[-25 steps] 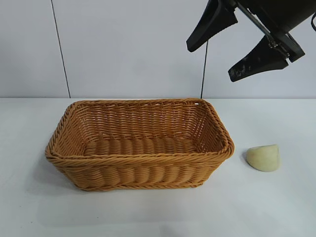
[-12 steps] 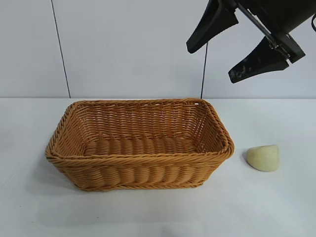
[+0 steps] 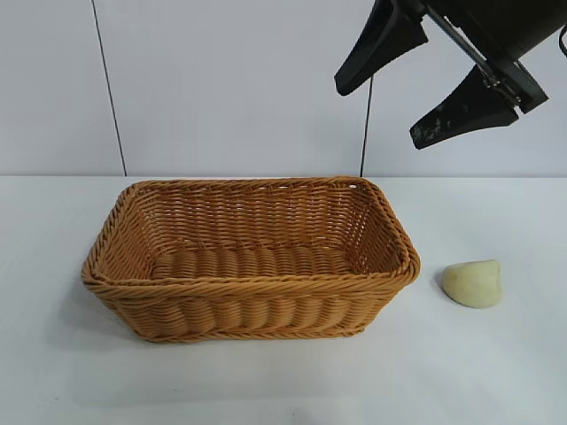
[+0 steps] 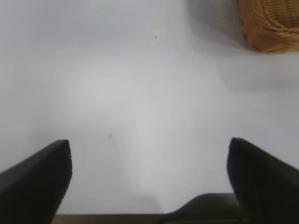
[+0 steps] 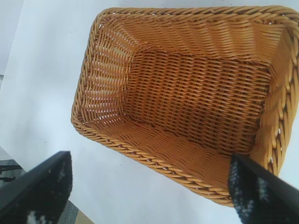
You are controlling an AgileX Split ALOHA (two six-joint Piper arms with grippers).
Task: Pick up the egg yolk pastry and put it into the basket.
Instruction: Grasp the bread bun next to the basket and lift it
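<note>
Resting smooth domed pastry (image 3: 473,283), woven wicker basket (image 3: 252,288)

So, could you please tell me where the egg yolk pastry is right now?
In the exterior view, the egg yolk pastry lies on the white table, just right of the basket and apart from it.

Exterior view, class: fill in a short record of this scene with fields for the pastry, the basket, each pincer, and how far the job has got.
pastry: egg yolk pastry lies on the white table, right of the basket, not touching it
basket: wicker basket upright at mid-table, nothing inside
right pincer: right pincer open, held high above the basket's right end, holding nothing
left pincer: left pincer open over bare table, seen only in its wrist view, holding nothing
progress: pastry not yet picked up
</note>
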